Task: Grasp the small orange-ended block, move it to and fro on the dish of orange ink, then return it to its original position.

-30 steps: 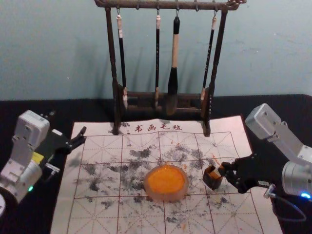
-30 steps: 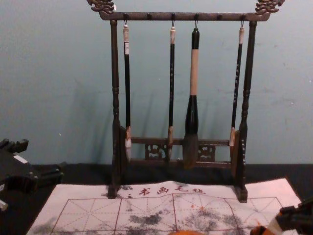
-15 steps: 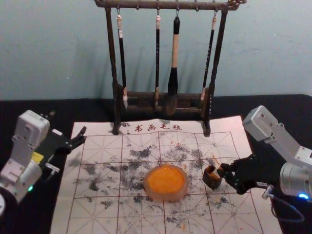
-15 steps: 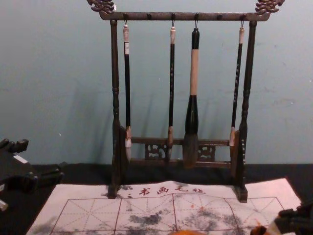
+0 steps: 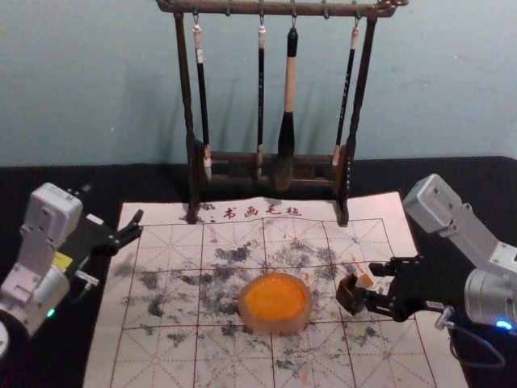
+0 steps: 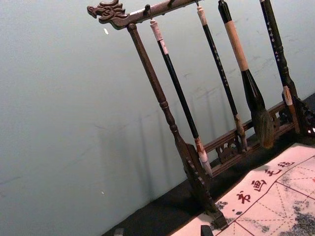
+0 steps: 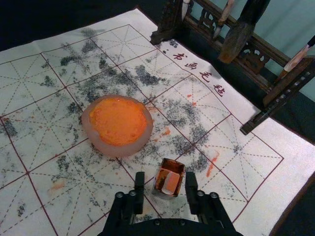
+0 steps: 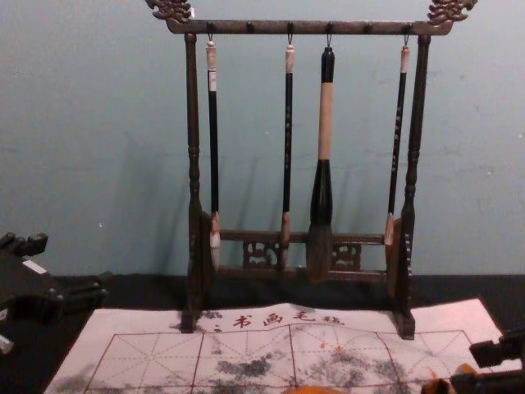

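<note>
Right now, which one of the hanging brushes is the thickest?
The third brush from the left, with the pale wooden band; the other three are slender.

Mat: printed with four dark red characters in a row along the edge by the brush rack, reading "书画毛毡" from left to right in the head view. Brush handles: small pale characters run lengthwise on two of them; too small to read. Left gripper and right gripper: each body carries a small white label; its lettering cannot be made out.
</note>
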{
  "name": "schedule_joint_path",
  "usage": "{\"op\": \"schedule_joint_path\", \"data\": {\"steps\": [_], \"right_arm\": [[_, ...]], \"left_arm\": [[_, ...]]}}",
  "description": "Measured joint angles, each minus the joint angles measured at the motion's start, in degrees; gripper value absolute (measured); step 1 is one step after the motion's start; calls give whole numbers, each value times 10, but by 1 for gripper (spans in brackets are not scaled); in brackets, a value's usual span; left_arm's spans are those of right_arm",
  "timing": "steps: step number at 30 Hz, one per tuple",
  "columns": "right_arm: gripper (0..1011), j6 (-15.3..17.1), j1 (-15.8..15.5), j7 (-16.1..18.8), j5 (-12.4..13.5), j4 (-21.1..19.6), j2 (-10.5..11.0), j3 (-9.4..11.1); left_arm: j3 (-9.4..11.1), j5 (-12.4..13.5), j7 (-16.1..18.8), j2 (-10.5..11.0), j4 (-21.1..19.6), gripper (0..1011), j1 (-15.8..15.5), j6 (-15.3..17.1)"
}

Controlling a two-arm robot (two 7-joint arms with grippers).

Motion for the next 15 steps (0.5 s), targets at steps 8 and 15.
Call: {"op": "schedule_joint_path", "data": {"steps": [8,15], "right_arm": [[644,0,0,0,0,0,0,0],[868,-50,-19,-15,2,-8,-9,20]], "left_arm": [[0,0,0,0,0,1010,0,0],[0,0,0,0,0,1010,0,0]]}}
